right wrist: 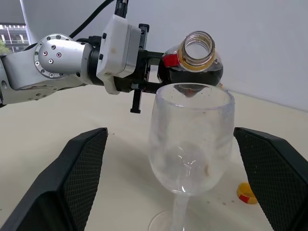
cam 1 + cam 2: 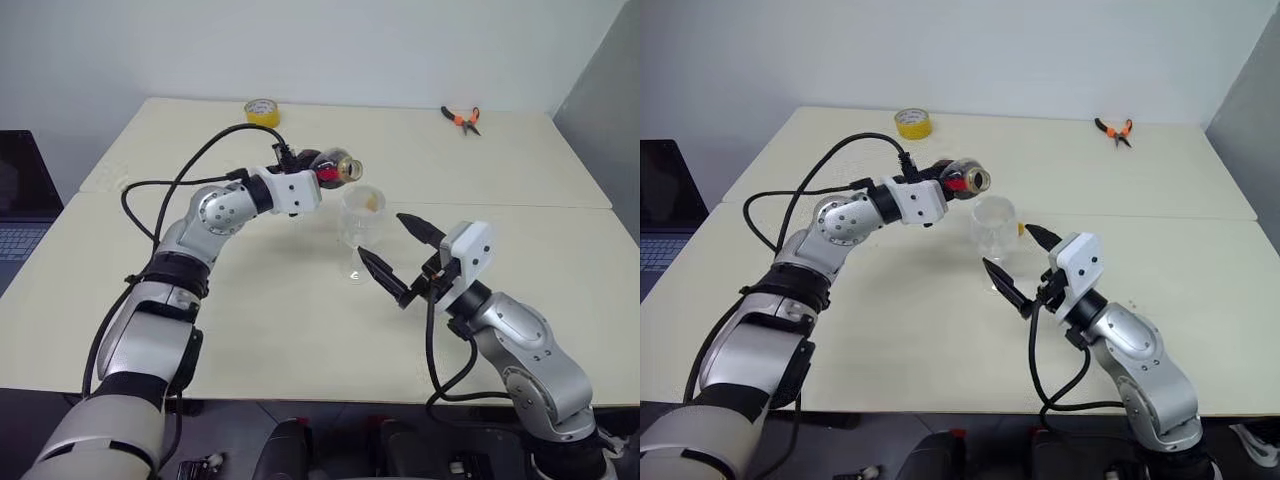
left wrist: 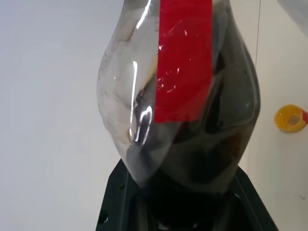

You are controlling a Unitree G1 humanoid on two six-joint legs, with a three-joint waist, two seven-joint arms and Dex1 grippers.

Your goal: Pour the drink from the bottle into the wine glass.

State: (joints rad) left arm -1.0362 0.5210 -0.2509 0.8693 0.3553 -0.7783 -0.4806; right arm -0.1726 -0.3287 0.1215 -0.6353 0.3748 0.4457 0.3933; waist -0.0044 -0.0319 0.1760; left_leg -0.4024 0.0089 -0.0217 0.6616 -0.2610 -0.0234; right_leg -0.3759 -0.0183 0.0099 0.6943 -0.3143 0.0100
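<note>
The left gripper [image 1: 137, 72] is clamped on the rounded body of the bottle [image 2: 335, 168], a small squat clear plastic one with a glossy red label band. It holds the bottle tipped nearly level above the table [image 2: 180, 300], open mouth turned toward the wine glass [image 2: 360, 225]. The threaded neck is uncapped and hangs just above and behind the rim of the glass in the right wrist view. The drink [image 1: 173, 76], dark brown and nearly black, lies pooled in the body of the bottle; none is visibly running from the mouth. In the left wrist view the plastic wall looks dented and creased where the black fingers pinch it.

The wine glass stands upright on the smooth, pale cream table, a clear rounded bowl on a thin stem and round foot. Its bowl looks empty apart from a small yellowish mark.

The right gripper [image 2: 392, 252] has its two black, tapered fingers [image 1: 72, 187] spread wide on either side of the glass, not touching it; their inner faces carry a fine mesh texture.

A small yellow cap [image 1: 246, 193] with a red part lies on the table just beside the foot of the glass. At the far edge sit a roll of yellow tape [image 2: 262, 111] and orange-handled pliers [image 2: 462, 119], well apart.
</note>
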